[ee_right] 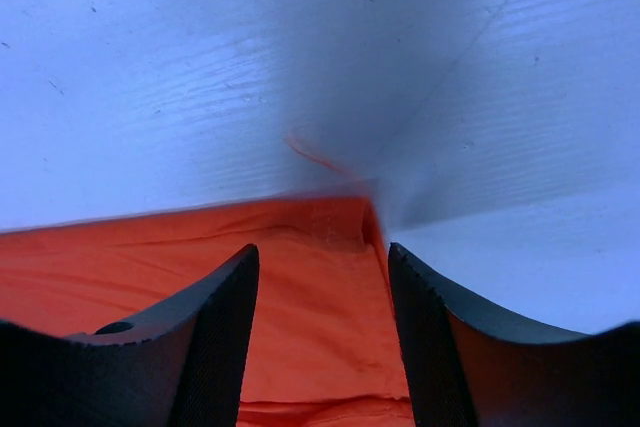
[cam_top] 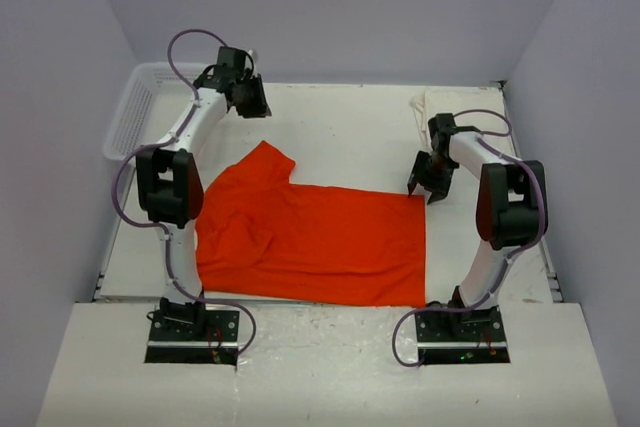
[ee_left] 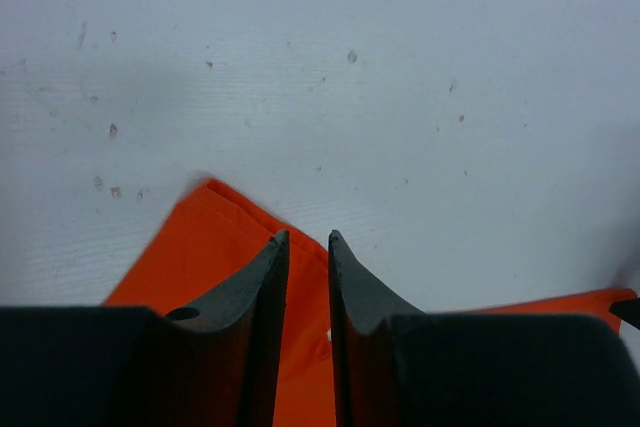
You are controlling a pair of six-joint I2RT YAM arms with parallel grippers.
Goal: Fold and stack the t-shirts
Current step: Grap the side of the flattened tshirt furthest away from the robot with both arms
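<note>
1. Far left, the basket (cam_top: 135,107) sits at the table's (cam_top: 350,137) far-left corner.
2. Next, the left end effector (cam_top: 250,102) hangs over bare table just beyond the orange shirt's (cam_top: 310,237) sleeve (cam_top: 268,159). Its jaws are a narrow slit with nothing between them.
3. In the centre, the orange shirt lies spread on the table, sleeve pointing to the far side, left part rumpled.
4. The right end effector (cam_top: 432,187) is over that shirt's far-right corner, jaws fairly wide and straddling the corner, nothing pinched. Whether they touch the cloth, I can't tell.
5. Far right, the cream shirt (cam_top: 440,107) lies at the far-right corner, partly behind the right arm.
</note>
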